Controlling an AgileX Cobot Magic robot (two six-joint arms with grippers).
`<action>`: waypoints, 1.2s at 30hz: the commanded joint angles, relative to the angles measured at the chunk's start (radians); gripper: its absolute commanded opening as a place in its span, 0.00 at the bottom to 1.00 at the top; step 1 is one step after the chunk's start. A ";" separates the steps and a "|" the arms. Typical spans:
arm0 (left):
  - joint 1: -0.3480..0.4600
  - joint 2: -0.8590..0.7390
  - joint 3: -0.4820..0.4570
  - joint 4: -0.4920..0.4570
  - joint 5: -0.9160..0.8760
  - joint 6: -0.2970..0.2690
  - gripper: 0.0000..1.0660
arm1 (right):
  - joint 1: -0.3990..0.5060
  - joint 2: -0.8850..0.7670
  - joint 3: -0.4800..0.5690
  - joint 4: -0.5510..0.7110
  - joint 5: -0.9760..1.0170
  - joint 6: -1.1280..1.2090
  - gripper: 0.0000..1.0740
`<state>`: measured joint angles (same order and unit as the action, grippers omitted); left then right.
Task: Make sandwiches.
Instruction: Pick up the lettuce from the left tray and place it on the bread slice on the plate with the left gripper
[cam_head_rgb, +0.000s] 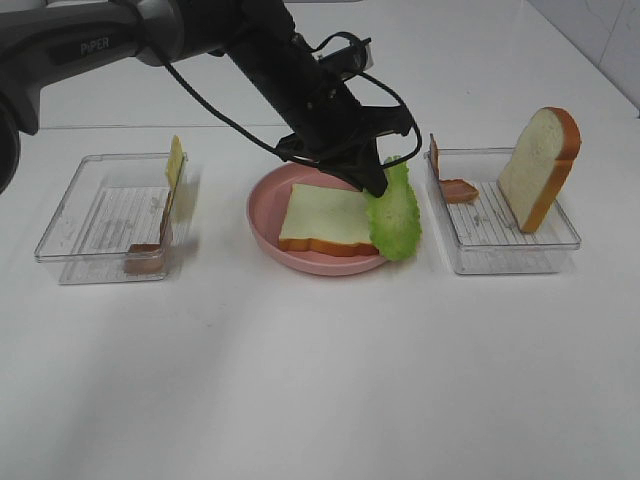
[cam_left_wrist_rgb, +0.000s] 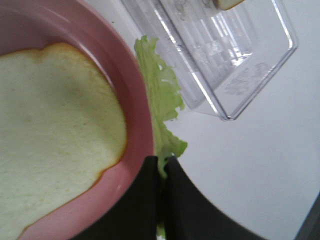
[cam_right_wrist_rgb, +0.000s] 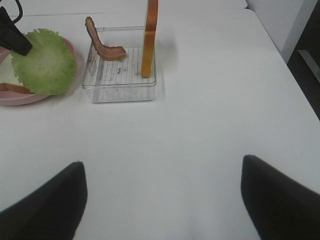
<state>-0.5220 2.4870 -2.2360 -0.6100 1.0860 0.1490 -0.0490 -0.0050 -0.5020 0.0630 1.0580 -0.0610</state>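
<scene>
A white bread slice (cam_head_rgb: 325, 218) lies flat on the pink plate (cam_head_rgb: 262, 225). My left gripper (cam_head_rgb: 375, 183) reaches across to the plate's right rim and is shut on a ruffled green lettuce leaf (cam_head_rgb: 397, 215), which hangs over that rim. In the left wrist view the gripper (cam_left_wrist_rgb: 162, 165) pinches the lettuce (cam_left_wrist_rgb: 160, 95) beside the bread (cam_left_wrist_rgb: 55, 140). A second bread slice (cam_head_rgb: 540, 165) stands upright in the right tray (cam_head_rgb: 500, 255), with a bacon strip (cam_head_rgb: 458, 190). My right gripper (cam_right_wrist_rgb: 162, 200) is open and empty above bare table, out of the exterior view.
The left clear tray (cam_head_rgb: 80, 215) holds a pale yellow cheese slice (cam_head_rgb: 175, 163) leaning on its right wall and a bacon strip (cam_head_rgb: 145, 260). The right wrist view shows the right tray (cam_right_wrist_rgb: 120, 87), its bacon (cam_right_wrist_rgb: 102, 45) and the lettuce (cam_right_wrist_rgb: 42, 62).
</scene>
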 joint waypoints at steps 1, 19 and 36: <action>0.006 0.005 -0.007 0.048 -0.007 0.002 0.00 | -0.003 -0.023 0.001 -0.008 -0.008 0.002 0.71; 0.006 0.005 -0.007 0.291 -0.059 -0.036 0.00 | -0.003 -0.023 0.001 -0.008 -0.008 0.002 0.71; 0.006 0.001 -0.007 0.364 -0.055 -0.074 0.06 | -0.003 -0.023 0.001 -0.008 -0.008 0.002 0.71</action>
<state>-0.5180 2.4890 -2.2360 -0.2490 1.0390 0.0840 -0.0490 -0.0050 -0.5020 0.0640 1.0580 -0.0610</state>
